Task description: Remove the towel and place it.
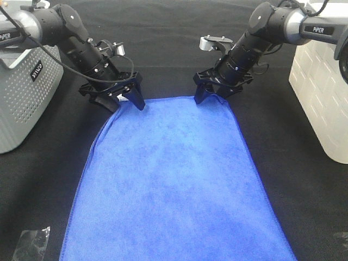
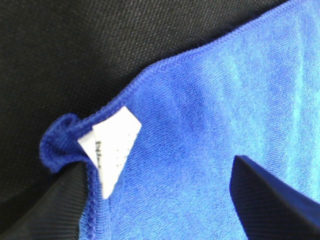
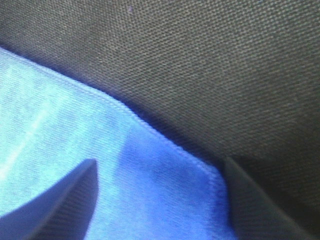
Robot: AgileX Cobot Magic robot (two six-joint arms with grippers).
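Left gripper and right gripper open astride far corners of towel; shallow closure may miss hem.

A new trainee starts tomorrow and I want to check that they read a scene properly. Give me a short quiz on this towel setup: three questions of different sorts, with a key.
1. True or false: the towel is bunched up inside the grey basket.
2. The left gripper and right gripper are: A) both shut on cloth; B) both open, one at each far corner of the towel; C) both raised over the towel's near edge.
3. Fill in: the white tag is at the corner by the ____ gripper.
Key: 1 false, it lies spread flat on the black table; 2 B; 3 left.
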